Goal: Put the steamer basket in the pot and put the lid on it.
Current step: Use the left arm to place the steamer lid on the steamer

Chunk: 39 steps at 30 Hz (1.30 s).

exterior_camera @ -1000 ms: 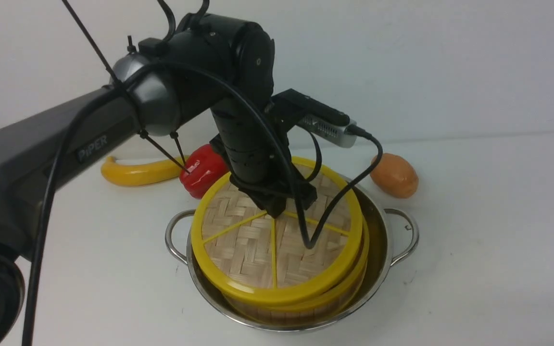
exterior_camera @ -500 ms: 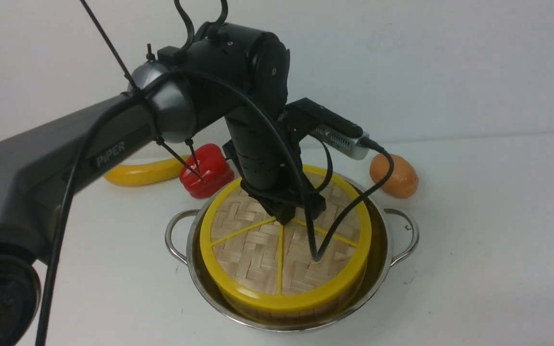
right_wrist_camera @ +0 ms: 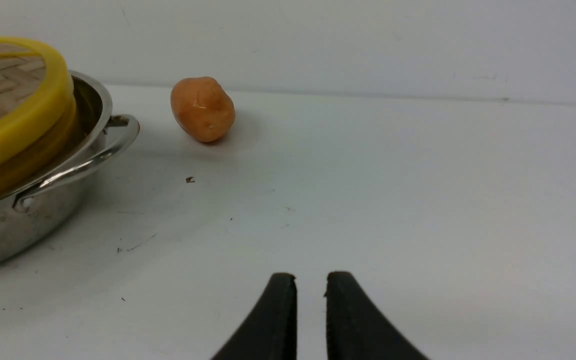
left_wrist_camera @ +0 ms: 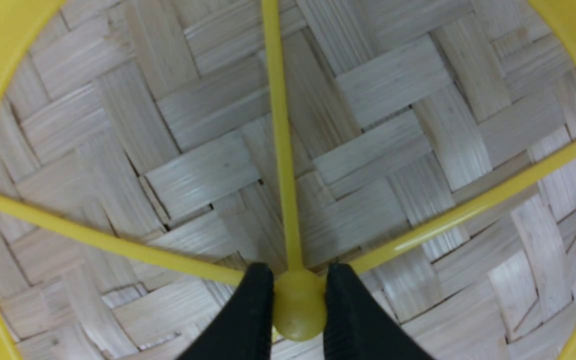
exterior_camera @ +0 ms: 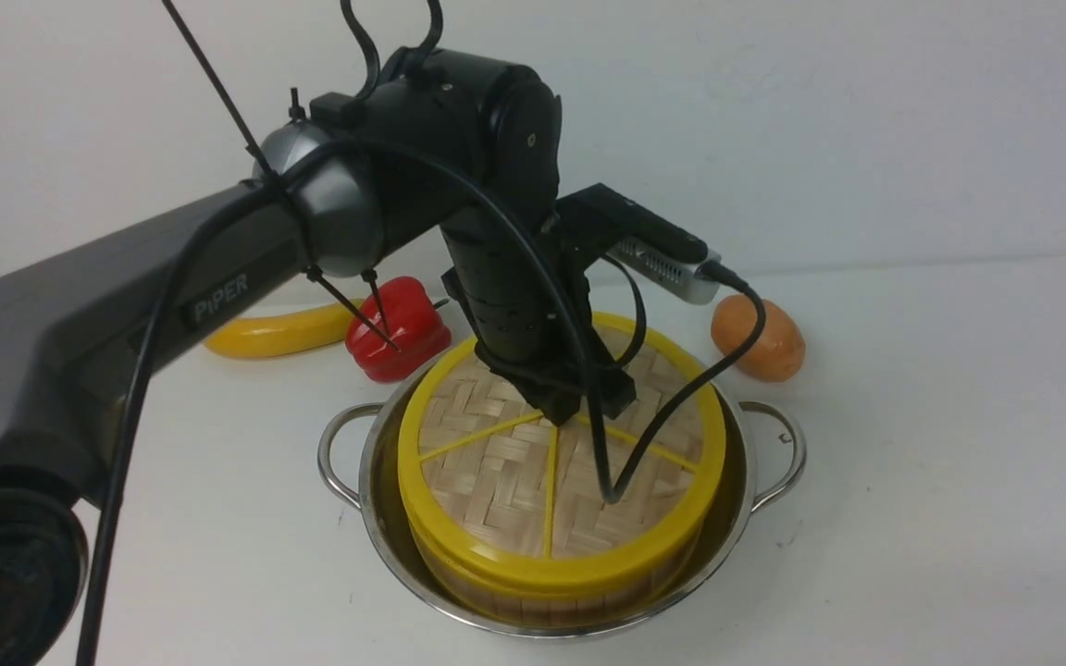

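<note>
- Step in hand, as I judge it: the lid (exterior_camera: 496, 472) is placed and the release is not yet made.
- Key relation: the lid lies directly beneath the left gripper (exterior_camera: 563, 407), and its centre knob (left_wrist_camera: 298, 312) sits between the two fingertips (left_wrist_camera: 260, 280). The way clear is therefore straight up.
- Lid is round, so there is no long axis to align. It looks level, with its yellow rim lined up over the rim of the steamer basket (exterior_camera: 533, 601).
- The basket stands inside the pot (exterior_camera: 735, 518), with steel wall showing all round it. The pot is near the middle of the desk (exterior_camera: 940, 481), closer to the near edge than the far one.
- Left hand state: clenched on the knob, fingers touching it on both sides.
- Left arm pose: forearm reaches in from the desk's left side and the wrist is bent steeply down over the lid's centre.
- Right gripper (right_wrist_camera: 311, 287): low over bare desk, well apart from the pot on its right side. Its jaws are a narrow slit apart and hold nothing.
- Left arm is the nearer by far; the right has no part in this move, I judge.
- Risk: a sideways pull on opening could drag the lid off-centre.
</note>
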Each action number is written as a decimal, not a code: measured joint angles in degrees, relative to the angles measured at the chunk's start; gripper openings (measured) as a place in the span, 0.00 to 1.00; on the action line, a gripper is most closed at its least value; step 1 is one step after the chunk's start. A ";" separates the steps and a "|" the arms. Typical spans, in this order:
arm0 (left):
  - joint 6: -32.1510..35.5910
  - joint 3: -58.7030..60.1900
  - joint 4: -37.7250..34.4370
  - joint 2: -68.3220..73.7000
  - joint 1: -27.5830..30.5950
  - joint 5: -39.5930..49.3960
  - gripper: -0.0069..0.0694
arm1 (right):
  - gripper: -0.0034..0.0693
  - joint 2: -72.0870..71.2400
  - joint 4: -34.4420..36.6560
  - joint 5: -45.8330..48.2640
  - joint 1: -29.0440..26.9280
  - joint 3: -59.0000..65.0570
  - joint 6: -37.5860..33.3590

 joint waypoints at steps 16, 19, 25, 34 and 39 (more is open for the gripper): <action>0.19 0.00 1.39 0.00 0.00 2.80 0.26 | 0.16 0.00 0.00 0.00 0.00 0.00 0.00; 0.19 0.00 2.17 0.00 0.00 2.59 0.27 | 0.16 0.00 0.00 0.00 0.00 0.00 0.00; 0.19 0.00 2.32 0.00 0.00 0.81 0.28 | 0.16 0.00 0.00 0.00 0.00 0.00 0.00; 1.15 0.00 1.45 0.00 0.00 -0.36 0.30 | 0.16 0.00 0.00 0.00 0.00 0.00 0.00; 1.75 0.00 1.33 0.00 0.00 -0.10 0.38 | 0.16 0.00 0.00 0.00 0.00 0.00 0.00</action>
